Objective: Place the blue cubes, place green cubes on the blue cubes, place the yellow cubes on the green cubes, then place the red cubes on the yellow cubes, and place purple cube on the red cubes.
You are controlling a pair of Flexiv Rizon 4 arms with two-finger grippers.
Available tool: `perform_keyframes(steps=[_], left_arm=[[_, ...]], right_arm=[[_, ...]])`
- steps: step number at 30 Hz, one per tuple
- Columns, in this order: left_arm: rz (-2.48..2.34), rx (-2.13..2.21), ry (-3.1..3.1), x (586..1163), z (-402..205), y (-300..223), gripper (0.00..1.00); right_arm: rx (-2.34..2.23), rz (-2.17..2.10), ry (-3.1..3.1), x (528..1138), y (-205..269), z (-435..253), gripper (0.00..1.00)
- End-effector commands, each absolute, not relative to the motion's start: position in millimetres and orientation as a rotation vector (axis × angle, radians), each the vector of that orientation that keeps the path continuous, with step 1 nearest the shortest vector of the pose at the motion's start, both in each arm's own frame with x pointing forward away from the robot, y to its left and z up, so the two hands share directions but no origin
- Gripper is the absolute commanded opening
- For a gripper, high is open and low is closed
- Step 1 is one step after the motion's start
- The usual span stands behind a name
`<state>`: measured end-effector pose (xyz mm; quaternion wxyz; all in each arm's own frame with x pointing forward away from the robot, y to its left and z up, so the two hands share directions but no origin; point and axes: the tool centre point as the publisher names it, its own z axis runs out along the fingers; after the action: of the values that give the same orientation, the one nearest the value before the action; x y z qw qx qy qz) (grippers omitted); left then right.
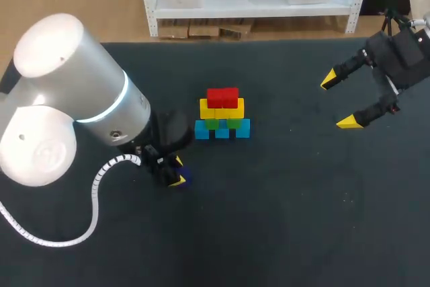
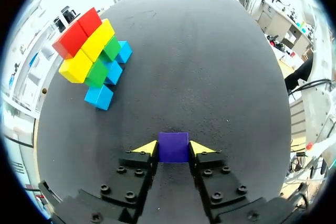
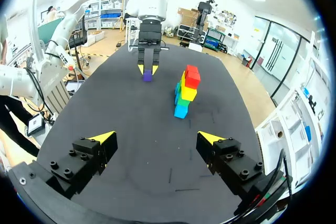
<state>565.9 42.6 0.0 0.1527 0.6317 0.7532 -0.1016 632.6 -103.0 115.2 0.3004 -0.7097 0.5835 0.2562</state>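
While the left gripper (image 2: 174, 148) is clenched on the purple cube (image 2: 173, 147) (one yellow tip pressed flat against each of two opposite faces), the cube sits squarely between the fingers, low over the dark table (image 2: 210, 66). Whether it rests on the surface or hangs just clear of it cannot be told.

Ahead of these fingers and off to one side, well apart from them, the other cubes stand in tiers. The blue cubes (image 2: 98, 96) form the bottom row, three in a line on the table. The green cubes (image 2: 97, 72) — two of them — sit on the blue ones, the yellow cubes (image 2: 77, 66) lie on the green, and the red cubes (image 2: 71, 40) are topmost, side by side and touching.

The right gripper (image 3: 157, 139) hangs over the table with its fingers spread wide and released. The tiered cubes stand well ahead of it, nearer the line of one finger than the other. The left gripper with its purple cube is farther ahead still, beside the tiers and apart from them. In the head view the left arm (image 1: 74, 92) comes in from its own side, fingers pointing down at the table near the blue row.
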Motion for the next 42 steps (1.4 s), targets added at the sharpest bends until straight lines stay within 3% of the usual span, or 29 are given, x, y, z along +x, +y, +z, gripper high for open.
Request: perform_keyframes(steps=[1, 20, 42], left_arm=[[-0.29, 1.805, 2.155, 567, 6, 44, 0.0], [-0.186, 2.121, 1.875, 601, 119, 26, 0.0], [-0.22, 2.125, 1.778, 658, 157, -32, 0.0]], right_arm=[[-1.883, 0.681, 1.546, 633, -103, 115, 1.0], [-1.883, 0.681, 1.546, 633, -103, 115, 1.0], [-1.883, 0.681, 1.546, 633, -103, 115, 1.0]])
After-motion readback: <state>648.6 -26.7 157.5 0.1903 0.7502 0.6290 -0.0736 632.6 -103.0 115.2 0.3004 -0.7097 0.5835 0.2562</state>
